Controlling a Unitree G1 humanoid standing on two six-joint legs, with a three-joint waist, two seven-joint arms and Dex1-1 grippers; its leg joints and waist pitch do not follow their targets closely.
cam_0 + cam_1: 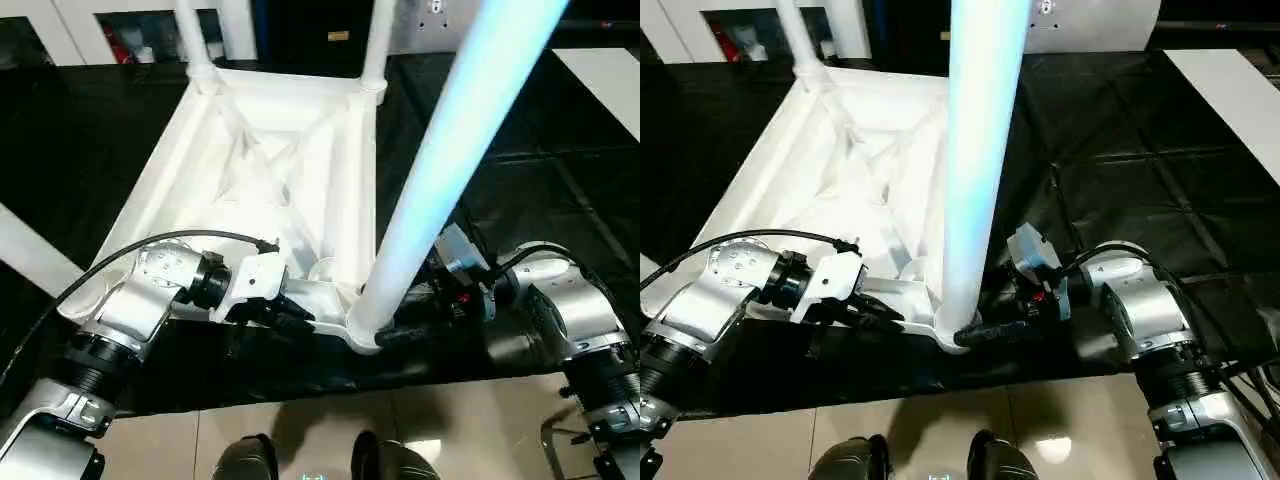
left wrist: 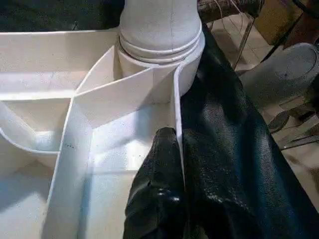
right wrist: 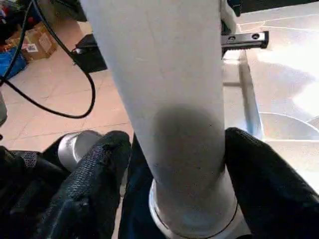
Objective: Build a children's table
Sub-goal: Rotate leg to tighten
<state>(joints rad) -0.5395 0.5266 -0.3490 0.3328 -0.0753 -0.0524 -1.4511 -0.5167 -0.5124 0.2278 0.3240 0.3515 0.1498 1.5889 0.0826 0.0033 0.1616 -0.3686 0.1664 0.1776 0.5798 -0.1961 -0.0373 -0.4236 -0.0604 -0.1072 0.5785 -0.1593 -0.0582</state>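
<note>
Children's table point(image 1: 270, 150): white plastic, upside down on a black-covered bench point(image 1: 90, 130), ribbed cross-braced underside facing up. It sits at the near-middle of the bench, its near rim close to the bench's front edge.

Legs: one leg point(image 1: 455, 150) stands in the near right corner socket point(image 2: 159, 45) and rises toward the camera. Two more legs point(image 1: 375, 40) stand in the far corner sockets, their upper ends cut off by the frame. A fourth leg stands in the near left corner socket, its upper end cut off by the picture's left edge.

Left tool point(image 2: 172, 169): fingers together, clamped on the thin near rim wall of the table top, just beside the near right socket, one finger point(image 2: 154, 194) inside the rim and the other outside against the black cover.

Right tool point(image 3: 174, 159): reaches in from the right at the foot of the near right leg, black fingers point(image 3: 94, 179) set on either side of the tube just above the socket collar, both touching or nearly touching it.

Floor point(image 1: 300, 420): beige tiles in front of the bench; the robot's two feet point(image 1: 245, 460) show at the bottom.
</note>
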